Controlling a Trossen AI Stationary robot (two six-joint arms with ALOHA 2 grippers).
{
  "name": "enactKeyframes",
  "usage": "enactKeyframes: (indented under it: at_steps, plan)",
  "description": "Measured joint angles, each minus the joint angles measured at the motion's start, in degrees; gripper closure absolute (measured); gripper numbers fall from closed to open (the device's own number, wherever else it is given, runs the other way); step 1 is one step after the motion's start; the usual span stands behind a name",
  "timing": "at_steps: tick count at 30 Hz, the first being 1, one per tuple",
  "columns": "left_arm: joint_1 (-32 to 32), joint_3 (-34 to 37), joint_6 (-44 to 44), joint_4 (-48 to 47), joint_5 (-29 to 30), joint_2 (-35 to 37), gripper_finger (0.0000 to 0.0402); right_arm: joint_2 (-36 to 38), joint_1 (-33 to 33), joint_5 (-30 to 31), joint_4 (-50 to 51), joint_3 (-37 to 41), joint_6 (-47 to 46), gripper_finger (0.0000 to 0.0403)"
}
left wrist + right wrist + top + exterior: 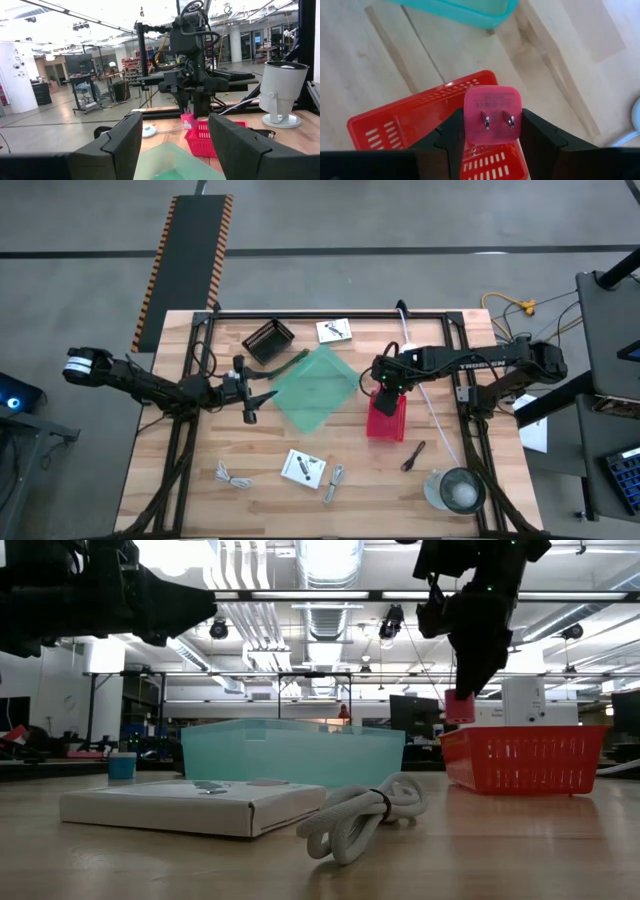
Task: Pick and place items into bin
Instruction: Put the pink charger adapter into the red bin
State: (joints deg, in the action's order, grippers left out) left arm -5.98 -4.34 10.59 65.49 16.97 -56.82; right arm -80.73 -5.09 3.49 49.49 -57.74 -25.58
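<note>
My right gripper point(492, 131) is shut on a small pink plug cube point(492, 114) with two metal prongs. It hangs just above the red basket point(387, 422), over the basket's end nearest the teal bin point(315, 388). In the low view the cube point(459, 706) shows just over the basket's rim point(525, 735). My left gripper point(262, 395) stands open and holds nothing, raised at the teal bin's left side. On the near part of the table lie a white coiled cable point(232, 476), a flat white packet point(303, 468), a second white coiled cable and a bundled dark cable point(413, 455). My right gripper pinches the pink cube by two opposite side faces point(468, 117) between its two fingers. The fingers point(451, 137) come from above and point steeply down. The cube is lifted clear above the red basket, with its pronged face turned back toward the wrist.
At the back stand a black basket point(268, 340) and a second white packet point(333, 330). A green pen point(287, 365) lies by the teal bin's far-left edge. A white lamp-like thing on a stand sits at the near right. Black frame rails run along both table sides.
</note>
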Motion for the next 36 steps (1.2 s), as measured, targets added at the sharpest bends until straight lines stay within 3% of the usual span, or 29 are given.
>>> enactKeyframes:
  at_steps: [11, 36]
  plan:
    - [0.0, 0.03, -2.74, 0.0, 0.0, -0.15, 0.0191, 0.0, 3.44, -0.55, -0.03, -0.02, 2.92, 0.0261]
    - [0.0, 0.03, -2.72, 0.0, 0.0, -0.15, 0.0191, -0.11, 3.48, -0.33, -5.59, 4.51, 9.47, 0.0261]
